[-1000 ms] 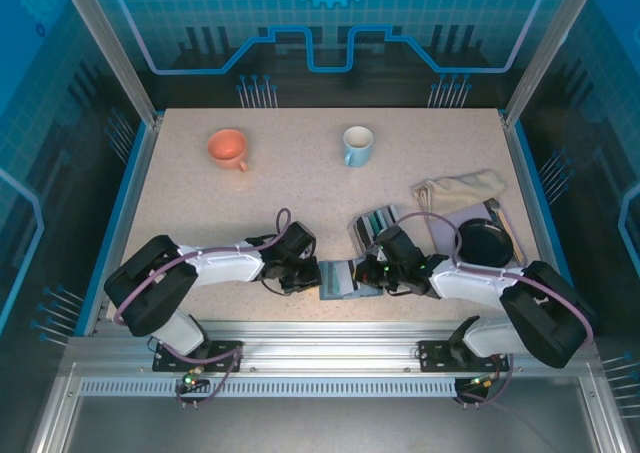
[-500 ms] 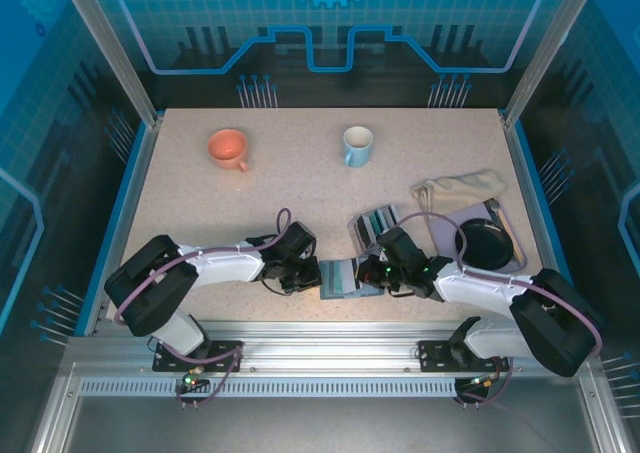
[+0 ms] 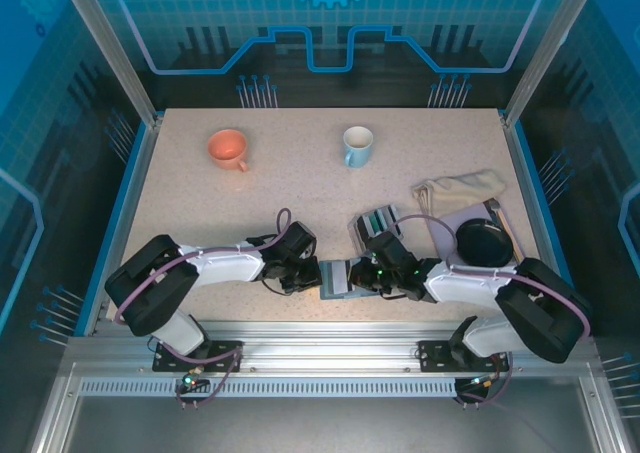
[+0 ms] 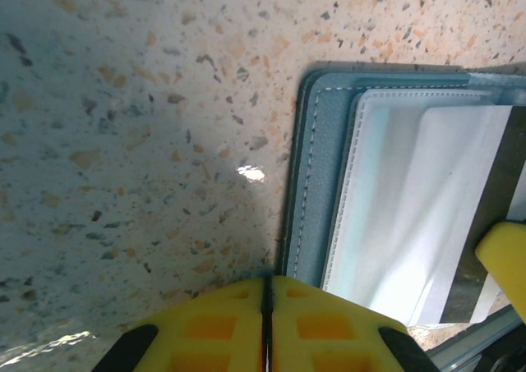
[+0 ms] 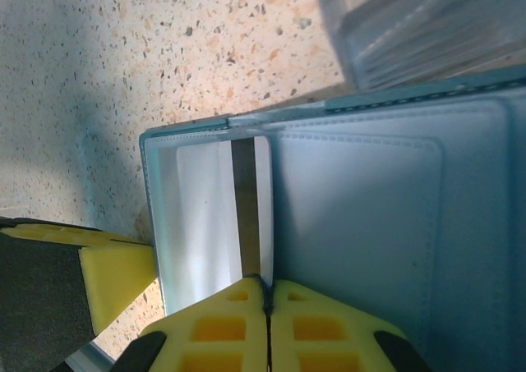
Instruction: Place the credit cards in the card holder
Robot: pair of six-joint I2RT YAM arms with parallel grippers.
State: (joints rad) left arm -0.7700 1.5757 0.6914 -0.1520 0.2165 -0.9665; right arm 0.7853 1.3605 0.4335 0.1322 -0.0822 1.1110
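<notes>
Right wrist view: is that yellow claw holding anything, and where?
The right gripper, shut, holds nothing; its tips appear to press on the white credit card by its right edge, at the dark stripe; the card lies in the open card holder.

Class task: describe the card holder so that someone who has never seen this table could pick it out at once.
On the speckled table, look at the near edge, between the left gripper and right gripper. The card holder lies open and flat there, with a white card in it. Unlike the grey slotted rack just behind it, it is a teal-blue stitched case.
</notes>
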